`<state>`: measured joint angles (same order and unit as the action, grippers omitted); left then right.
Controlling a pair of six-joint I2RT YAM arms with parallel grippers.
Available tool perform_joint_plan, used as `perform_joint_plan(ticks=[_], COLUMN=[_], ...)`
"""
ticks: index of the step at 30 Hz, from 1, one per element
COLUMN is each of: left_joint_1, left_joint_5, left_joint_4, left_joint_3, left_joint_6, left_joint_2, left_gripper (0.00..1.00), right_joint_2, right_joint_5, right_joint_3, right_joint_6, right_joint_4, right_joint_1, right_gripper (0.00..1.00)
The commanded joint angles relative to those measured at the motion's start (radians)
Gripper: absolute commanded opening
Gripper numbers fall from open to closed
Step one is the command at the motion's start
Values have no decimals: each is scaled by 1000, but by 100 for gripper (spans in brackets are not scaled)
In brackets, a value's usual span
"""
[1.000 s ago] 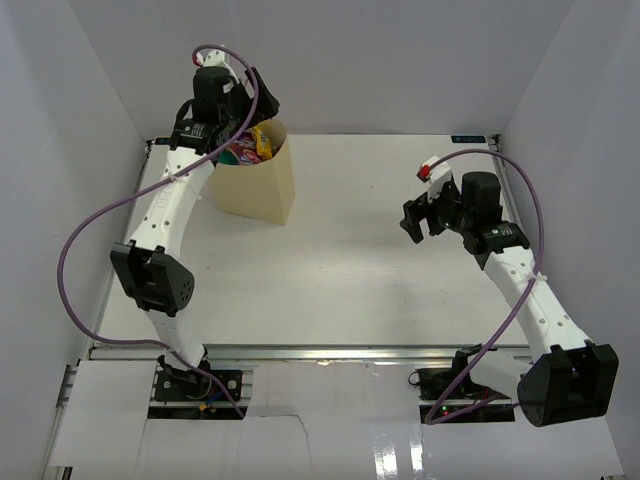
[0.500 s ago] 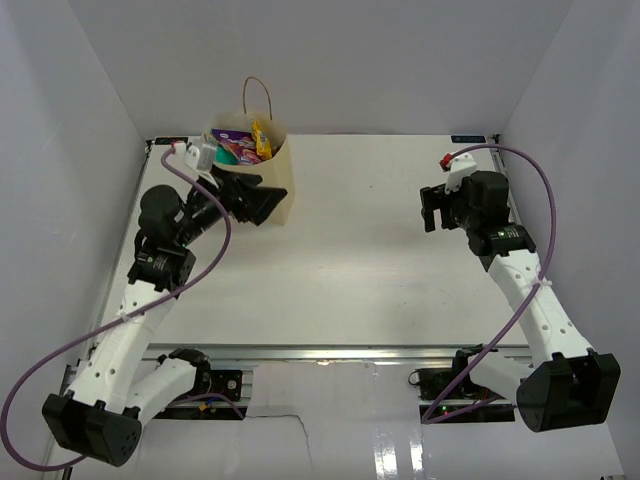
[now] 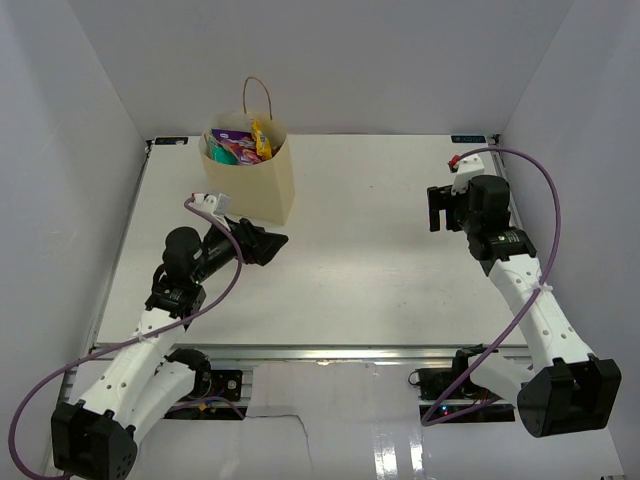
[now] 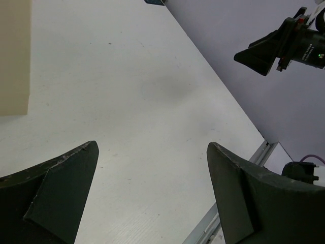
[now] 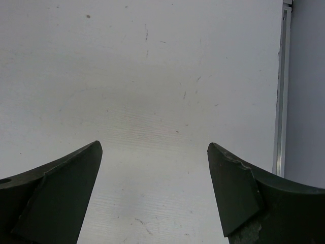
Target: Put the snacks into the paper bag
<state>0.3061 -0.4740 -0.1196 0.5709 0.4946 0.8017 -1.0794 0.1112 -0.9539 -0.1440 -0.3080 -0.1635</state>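
Note:
The cream paper bag stands upright at the back left of the table, one brown loop handle up. Snack packets show in its open top: teal, pink-magenta, yellow and a pale purple one. My left gripper is open and empty, well above the table just in front of the bag. The bag's side wall also shows in the left wrist view. My right gripper is open and empty above the table at the right. Both wrist views show only bare table between the fingers.
White walls close in the table on the left, back and right. A metal rail runs along the near edge. Purple cables loop off both arms. The right arm's gripper shows in the left wrist view.
The left arm has come down and back from over the bag's mouth and now hovers in front of the bag. The right gripper has shifted slightly right.

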Motion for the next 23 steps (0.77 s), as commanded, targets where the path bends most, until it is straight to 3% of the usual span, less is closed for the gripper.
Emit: perform_joint_plan(ticks=[1,23], left_joint_1=[5,5], left_joint_5=[60,60], left_joint_4=[-60,-87], left_joint_3=[-28,-52], left_joint_6=[1,21], left_joint_2=[-44,-55], left_gripper=[98,98], right_joint_2=[30,41], right_joint_5=[47,65], right_joint_3=[30,73], right_joint_6=[9,7], right_joint_4=[61,93], right_joint_1=[4,4], right_gripper=[90,90])
